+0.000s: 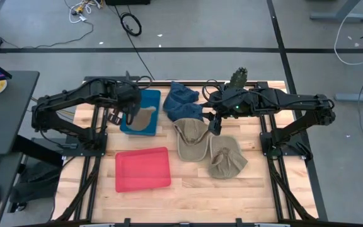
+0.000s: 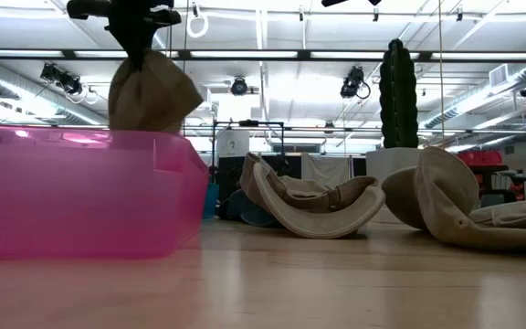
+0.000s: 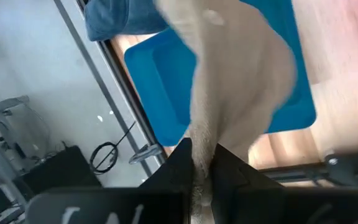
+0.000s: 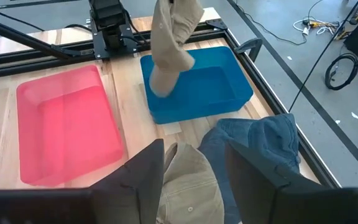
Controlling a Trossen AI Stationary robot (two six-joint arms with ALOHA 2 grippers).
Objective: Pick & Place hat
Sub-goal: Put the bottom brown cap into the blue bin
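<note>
My left gripper (image 1: 129, 112) is shut on a tan hat (image 4: 171, 37), which hangs over the blue bin (image 1: 149, 101). In the low view the held hat (image 2: 150, 91) dangles behind the pink bin's wall. My right gripper (image 1: 216, 123) is open. In its wrist view its fingers (image 4: 143, 169) stand on either side of another tan hat (image 4: 188, 193) lying on the table. A third tan hat (image 1: 227, 157) lies to its right. Blue hats (image 1: 181, 101) are heaped by the far edge. My left gripper pinches the tan hat between its two fingers (image 3: 178, 163) by a gathered bit of its cloth (image 3: 201, 140), from above. The hat is lifted clear and hangs slack below the fingers, over the blue bin (image 3: 166, 81). How many layers are caught cannot be told.
A red bin (image 1: 142, 169) stands near the table's front left, in front of the blue bin. A cactus in a pot (image 1: 238, 78) stands at the far edge behind the right arm. Bare wood shows along the near edge (image 1: 232, 195).
</note>
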